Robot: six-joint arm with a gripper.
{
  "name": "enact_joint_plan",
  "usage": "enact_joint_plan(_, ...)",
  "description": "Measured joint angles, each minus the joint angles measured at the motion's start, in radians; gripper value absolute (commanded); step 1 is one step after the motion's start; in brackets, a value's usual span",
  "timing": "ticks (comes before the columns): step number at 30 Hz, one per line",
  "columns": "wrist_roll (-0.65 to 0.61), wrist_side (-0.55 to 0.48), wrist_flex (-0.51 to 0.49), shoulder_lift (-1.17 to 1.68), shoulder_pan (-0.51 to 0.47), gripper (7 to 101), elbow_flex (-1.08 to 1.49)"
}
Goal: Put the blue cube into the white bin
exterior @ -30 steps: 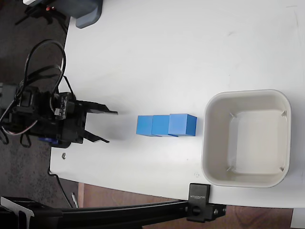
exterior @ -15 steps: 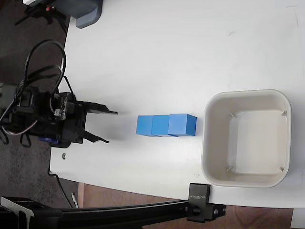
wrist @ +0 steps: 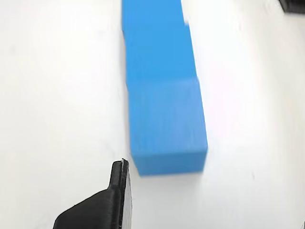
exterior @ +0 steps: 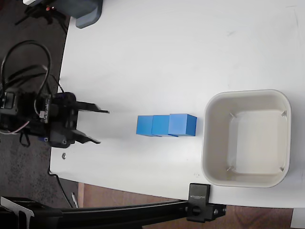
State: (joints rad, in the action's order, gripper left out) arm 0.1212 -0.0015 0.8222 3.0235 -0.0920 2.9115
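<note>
Blue cubes (exterior: 166, 125) sit in a touching row beside the white bin (exterior: 247, 138); the hand (exterior: 99, 127) gapes empty, apart.

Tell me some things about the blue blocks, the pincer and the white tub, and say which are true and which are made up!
1. Three blue cubes sit in a row, touching each other. True.
2. One cube is already inside the white bin. False: the bin holds nothing, and all the cubes are on the white table.
3. The pincer is open and holds nothing. True.
4. The bin is to the left of the cubes in the fixed view. False: it is on their right, and the pincer is on their left.
5. The pincer is squeezing the nearest cube. False: it is apart from the row, with bare table between them.
</note>
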Motion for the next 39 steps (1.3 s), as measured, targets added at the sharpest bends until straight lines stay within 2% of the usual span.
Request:
enact_joint_plan(6, -0.044, -0.011, 0.003, -0.127, 0.002, 100.3, -0.143)
enact_joint_plan(10, -0.075, -0.014, -0.046, -0.144, 0.000, 100.3, -0.204)
enact_joint_plan(14, -0.100, -0.061, -0.037, -0.239, -0.063, 100.3, -0.301)
enact_joint_plan(16, -0.106, -0.107, -0.034, -0.325, -0.087, 94.1, -0.357)
enact_joint_plan(18, -0.107, -0.135, -0.035, -0.417, -0.089, 92.2, -0.407)
enact_joint_plan(24, -0.126, -0.138, -0.041, -0.612, -0.084, 100.0, -0.472)
enact_joint_plan(29, -0.149, -0.178, -0.071, -0.684, -0.089, 100.0, -0.472)
enact_joint_plan(39, -0.173, -0.178, -0.048, -0.819, -0.086, 100.0, -0.509)
